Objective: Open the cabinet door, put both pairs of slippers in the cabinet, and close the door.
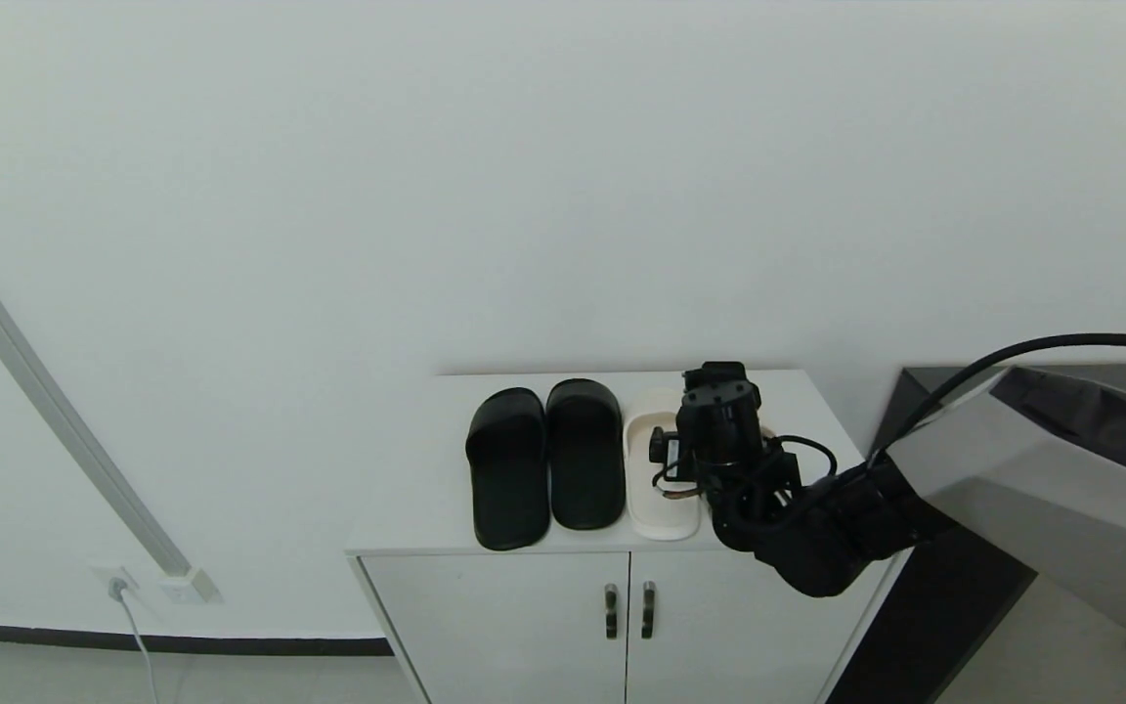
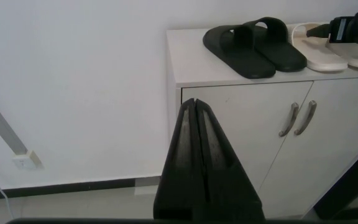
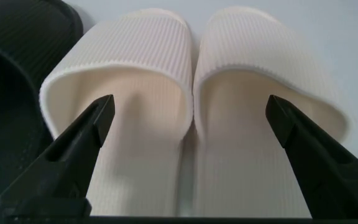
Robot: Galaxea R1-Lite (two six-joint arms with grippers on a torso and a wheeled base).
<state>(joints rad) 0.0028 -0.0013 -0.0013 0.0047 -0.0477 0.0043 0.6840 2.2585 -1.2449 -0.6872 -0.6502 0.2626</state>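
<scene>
Right gripper (image 3: 189, 104), fingers spread wide, over cream slippers (image 3: 135, 62); black slipper (image 3: 11, 68) beside.

The white cabinet (image 1: 407, 508) stands against the wall. Its two doors (image 1: 514, 626) are shut, and two dark upright handles (image 1: 611, 611) sit side by side at the middle seam. Two pairs of slippers lie flat on its top, toes toward 12 o'clock. The black slippers (image 1: 584, 455) lie side by side, touching, near the middle. The cream slippers (image 1: 656, 518), ribbed across the straps, lie just at their 3 o'clock, pressed together.
</scene>
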